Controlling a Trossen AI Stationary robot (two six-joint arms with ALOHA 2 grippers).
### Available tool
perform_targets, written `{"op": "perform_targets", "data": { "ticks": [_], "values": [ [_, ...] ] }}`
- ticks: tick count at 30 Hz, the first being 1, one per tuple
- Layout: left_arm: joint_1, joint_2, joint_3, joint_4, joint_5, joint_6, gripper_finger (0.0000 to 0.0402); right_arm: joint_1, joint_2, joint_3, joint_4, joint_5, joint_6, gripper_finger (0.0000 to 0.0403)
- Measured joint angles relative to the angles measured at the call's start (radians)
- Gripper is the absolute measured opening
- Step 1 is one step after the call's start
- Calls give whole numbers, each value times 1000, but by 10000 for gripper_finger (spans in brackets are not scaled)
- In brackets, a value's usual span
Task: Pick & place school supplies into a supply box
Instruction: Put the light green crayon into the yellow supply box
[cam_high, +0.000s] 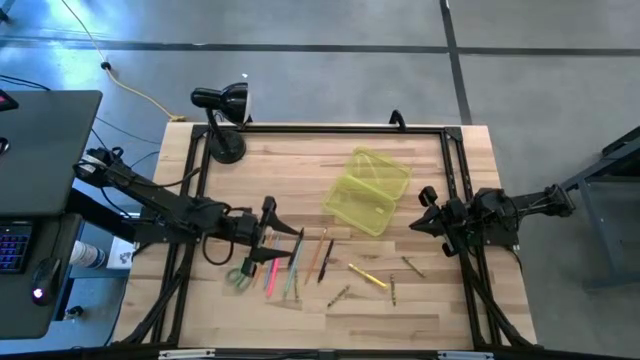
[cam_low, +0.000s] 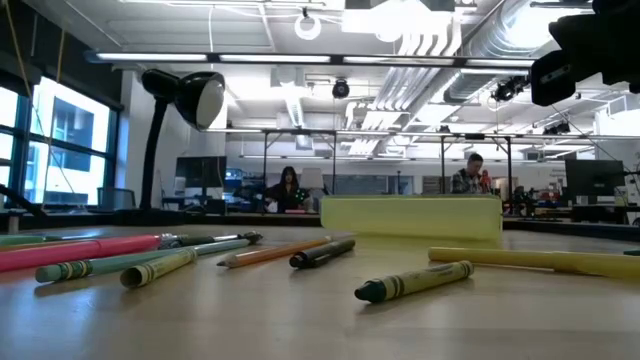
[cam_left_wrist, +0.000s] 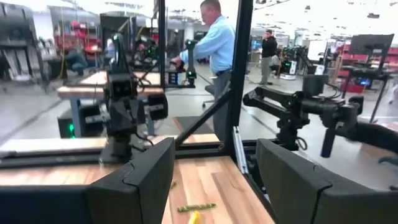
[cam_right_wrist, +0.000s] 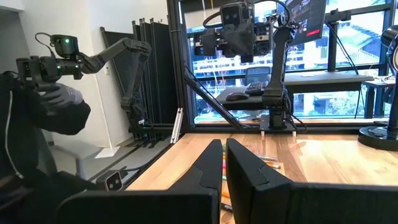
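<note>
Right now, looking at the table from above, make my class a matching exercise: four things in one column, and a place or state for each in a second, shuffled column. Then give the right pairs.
Column 1
1. supply box
2. desk lamp
3. left gripper
4. right gripper

Column 2
A. shut, at the table's right side, beside the box
B. lying open near the middle of the table
C. open, over the cluster of pens and pencils
D. standing at the far left corner of the table

Pairs: 1-B, 2-D, 3-C, 4-A
</note>
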Motion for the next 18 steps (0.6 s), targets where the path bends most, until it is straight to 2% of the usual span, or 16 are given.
{"op": "perform_targets", "data": {
  "ticks": [9, 13, 16, 18],
  "values": [
    [0, 0, 0, 40, -1, -71, 260, 0, 0, 0, 9, 16, 0, 0],
    [0, 0, 0, 39, 26, -178, 260, 0, 0, 0, 79, 44, 60, 0],
    [0, 0, 0, 34, 16, -178, 260, 0, 1, 0, 150, 46, 82, 0],
    [0, 0, 0, 21, -10, -148, 260, 0, 1, 0, 191, 71, 19, 0]
  ]
}}
